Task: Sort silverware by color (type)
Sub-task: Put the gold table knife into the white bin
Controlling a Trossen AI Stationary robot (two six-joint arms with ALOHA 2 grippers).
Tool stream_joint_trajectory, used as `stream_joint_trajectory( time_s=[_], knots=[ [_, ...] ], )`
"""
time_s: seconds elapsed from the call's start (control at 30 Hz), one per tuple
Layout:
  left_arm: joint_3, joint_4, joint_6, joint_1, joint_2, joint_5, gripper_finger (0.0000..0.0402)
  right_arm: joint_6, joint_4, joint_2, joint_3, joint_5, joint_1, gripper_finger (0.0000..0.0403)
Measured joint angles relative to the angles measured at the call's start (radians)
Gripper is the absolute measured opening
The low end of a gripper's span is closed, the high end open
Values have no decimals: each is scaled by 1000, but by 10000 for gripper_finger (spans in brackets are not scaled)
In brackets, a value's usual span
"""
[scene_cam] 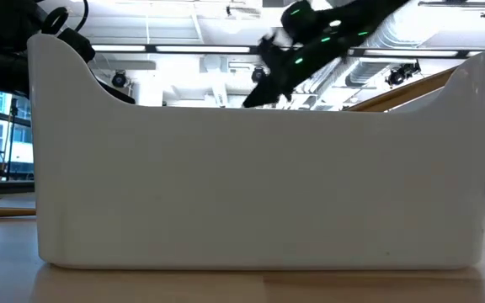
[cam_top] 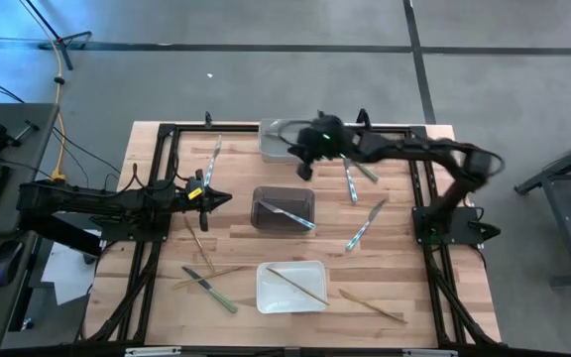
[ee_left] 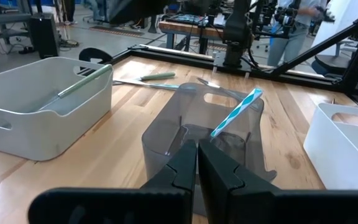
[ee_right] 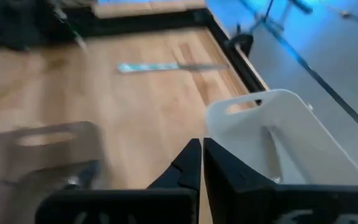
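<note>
The right gripper [cam_top: 305, 159], fingers pinched together on nothing, hangs by the far grey bin [cam_top: 272, 140], with two blue-silver knives [cam_top: 349, 181] just to its right.

Overhead, table-level and two wrist cameras share the table [cam_top: 236, 238].

Robotics lab: framed workbench [cam_top: 295, 253], exposed ducts [scene_cam: 369, 71].

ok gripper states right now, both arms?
Left gripper: closed, empty, beside the dark bin.
Right gripper: closed, nothing visible between its fingers, above the grey bin at the table's far edge.
</note>
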Motion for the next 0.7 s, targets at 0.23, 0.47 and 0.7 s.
stream_joint_trajectory(
  time_s=[0.23,0.47,0.7],
  knots=[
    [0,-6,34,0,0,-1,10,82,144,-311,-331,59,102,0],
    [0,-11,215,0,0,-8,10,144,252,-466,-553,129,184,0],
    [0,-14,90,0,0,-8,10,186,373,-470,-676,172,254,0]
  ],
)
